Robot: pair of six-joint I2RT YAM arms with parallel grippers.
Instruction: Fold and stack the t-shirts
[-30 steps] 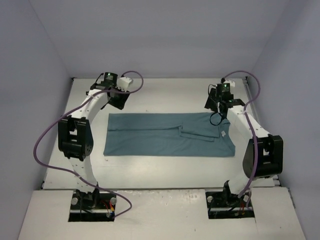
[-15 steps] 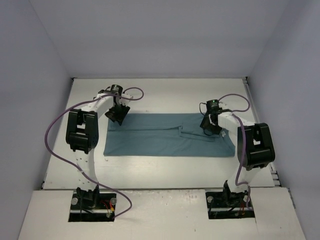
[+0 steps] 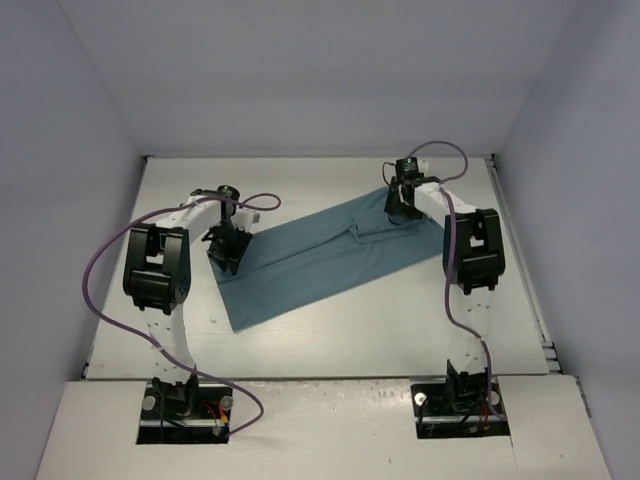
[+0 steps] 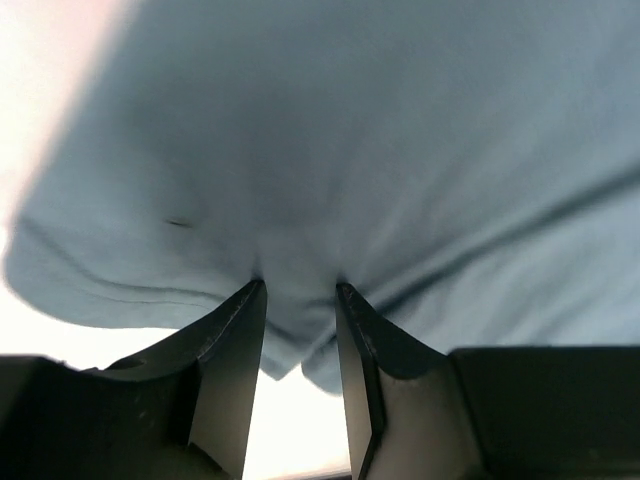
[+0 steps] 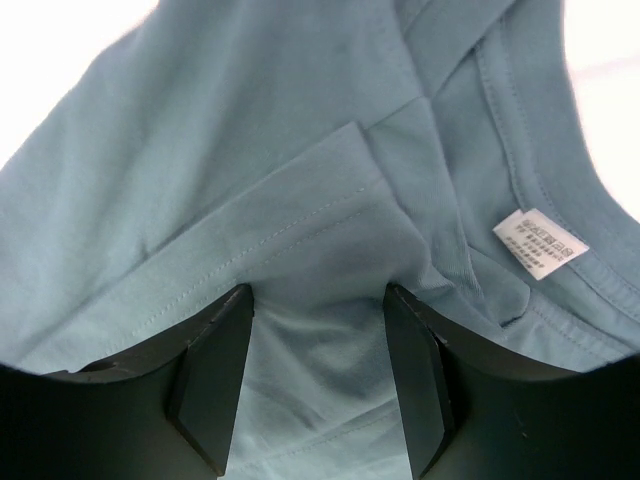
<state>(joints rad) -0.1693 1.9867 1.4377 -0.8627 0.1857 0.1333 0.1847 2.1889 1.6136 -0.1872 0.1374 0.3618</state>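
Top external view: the teal-blue t-shirt [image 3: 320, 260] lies slantwise across the white worktop [image 3: 330, 340], one end near the left arm and the other farther back by the right arm. The left hand [image 3: 225, 250] is at the shirt's left end and the right hand [image 3: 398, 208] at its far right end, by the collar.

Left wrist view: the dark fingers [image 4: 235, 340] stand close together with a puckered bunch of the shirt's edge lying between them, creases fanning out from the fingertips.

Right wrist view: the fingers [image 5: 215, 360] stand wider apart, over a thick fold of layered cloth with a stitched hem [image 5: 300, 215] running across it. The white label [image 5: 540, 243] sits just to the right, inside the ribbed collar [image 5: 520, 110].
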